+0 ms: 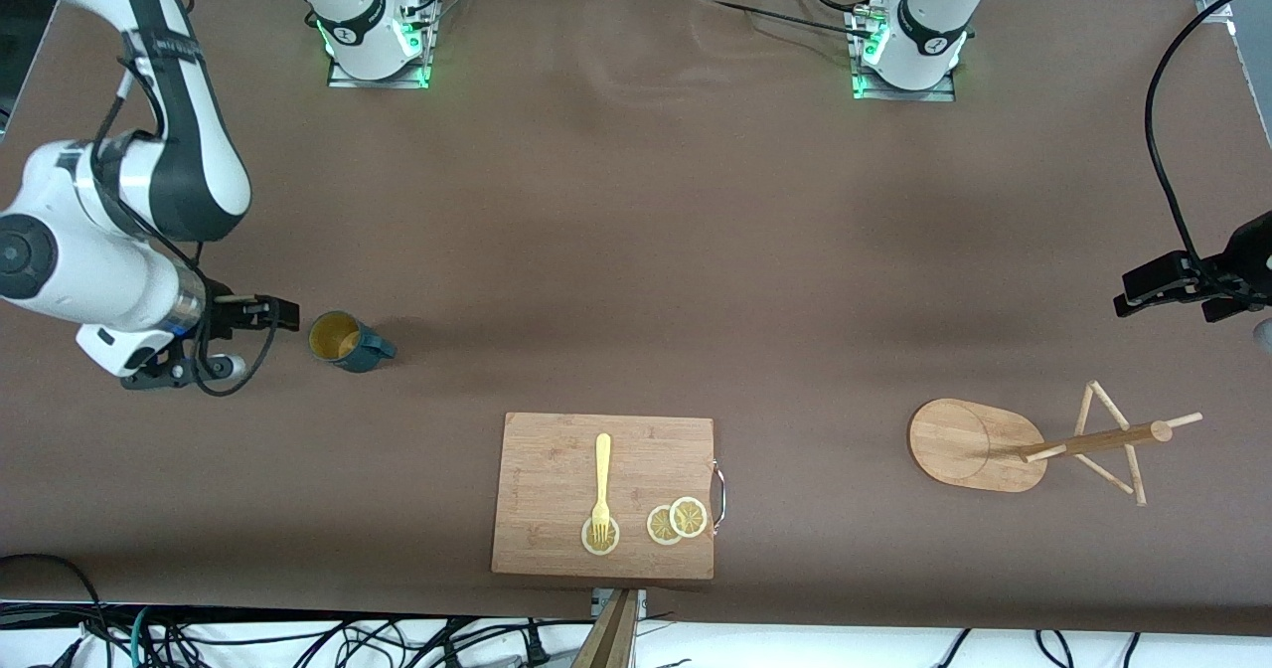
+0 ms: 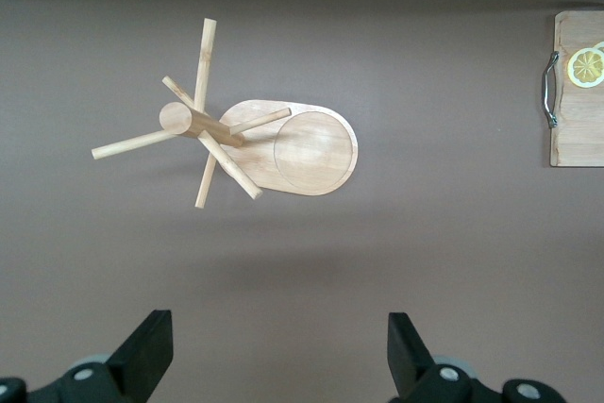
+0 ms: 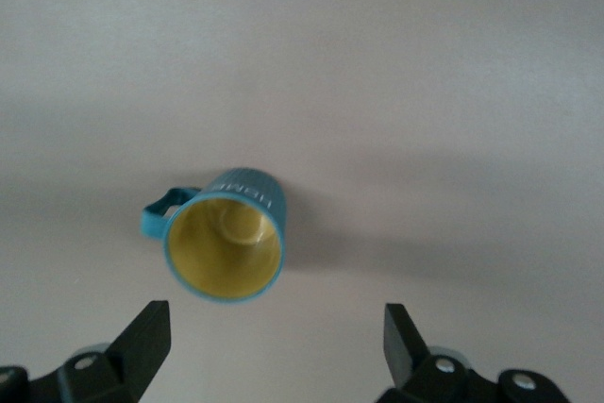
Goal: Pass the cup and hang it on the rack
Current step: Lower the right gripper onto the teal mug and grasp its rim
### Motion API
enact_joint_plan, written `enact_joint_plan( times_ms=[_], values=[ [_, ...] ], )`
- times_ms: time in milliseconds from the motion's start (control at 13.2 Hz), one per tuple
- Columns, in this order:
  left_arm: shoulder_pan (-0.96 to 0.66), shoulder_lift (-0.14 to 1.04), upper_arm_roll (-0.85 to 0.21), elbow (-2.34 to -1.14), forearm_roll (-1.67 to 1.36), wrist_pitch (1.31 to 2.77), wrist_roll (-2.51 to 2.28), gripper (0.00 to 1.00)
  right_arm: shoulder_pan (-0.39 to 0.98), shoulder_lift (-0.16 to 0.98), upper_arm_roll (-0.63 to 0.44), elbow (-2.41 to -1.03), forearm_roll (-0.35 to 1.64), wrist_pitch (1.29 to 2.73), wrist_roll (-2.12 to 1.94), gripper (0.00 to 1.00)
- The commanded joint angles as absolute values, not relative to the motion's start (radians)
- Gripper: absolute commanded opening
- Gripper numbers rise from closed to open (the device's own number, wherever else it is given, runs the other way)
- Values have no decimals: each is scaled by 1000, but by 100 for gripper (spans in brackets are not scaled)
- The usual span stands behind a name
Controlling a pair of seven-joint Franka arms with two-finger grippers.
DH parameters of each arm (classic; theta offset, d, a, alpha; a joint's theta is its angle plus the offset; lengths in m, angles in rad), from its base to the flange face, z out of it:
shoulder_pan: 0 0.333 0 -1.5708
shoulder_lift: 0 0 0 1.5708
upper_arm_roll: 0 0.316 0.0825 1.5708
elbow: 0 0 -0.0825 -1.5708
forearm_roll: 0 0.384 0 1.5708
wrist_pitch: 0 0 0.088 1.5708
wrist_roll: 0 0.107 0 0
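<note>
A small teal mug point(image 1: 350, 341) with a mustard-yellow inside stands upright on the worktop toward the right arm's end. The light wooden mug tree point(image 1: 1033, 443) stands upright toward the left arm's end.

1. The cup point(image 3: 229, 236) looks glazed: ribbed teal outside, smooth mustard inside, ahead of the right gripper's point(image 3: 274, 346) matt black fingers point(image 3: 143, 339).
2. The rack point(image 2: 283, 145) is pale, smooth bare wood, ahead of the left gripper's point(image 2: 278, 356) fingertips.
3. The table point(image 1: 636, 250) has a matt brown cover.
4. The cutting board point(image 1: 547, 469) is grained wood with a shiny metal handle point(image 1: 719, 494).
</note>
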State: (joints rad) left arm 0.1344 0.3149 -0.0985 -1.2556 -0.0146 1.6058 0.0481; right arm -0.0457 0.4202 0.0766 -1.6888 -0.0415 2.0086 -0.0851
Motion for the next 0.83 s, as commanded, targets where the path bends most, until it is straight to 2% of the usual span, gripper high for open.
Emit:
enact_joint_plan(
  times_ms=[0, 227, 529, 605, 681, 756],
  values=[
    [121, 328, -95, -1229, -23, 1594, 66, 100, -74, 483, 84, -1700, -41, 2081, -95, 100],
    [118, 327, -95, -1230, -21, 1594, 66, 100, -75, 489, 84, -1781, -38, 2169, -92, 99],
    [126, 336, -97, -1230, -21, 1594, 66, 100, -75, 489, 86, -1822, -37, 2178, -89, 97],
    [121, 333, -97, -1230, -17, 1592, 67, 100, -75, 489, 86, -1839, -37, 2195, -87, 89],
    [121, 333, -97, -1230, -17, 1592, 67, 100, -75, 491, 86, -1853, -37, 2221, -86, 76],
    [123, 331, -95, -1230, -17, 1592, 69, 100, -75, 500, 86, -1853, -35, 2226, -81, 58]
  ],
)
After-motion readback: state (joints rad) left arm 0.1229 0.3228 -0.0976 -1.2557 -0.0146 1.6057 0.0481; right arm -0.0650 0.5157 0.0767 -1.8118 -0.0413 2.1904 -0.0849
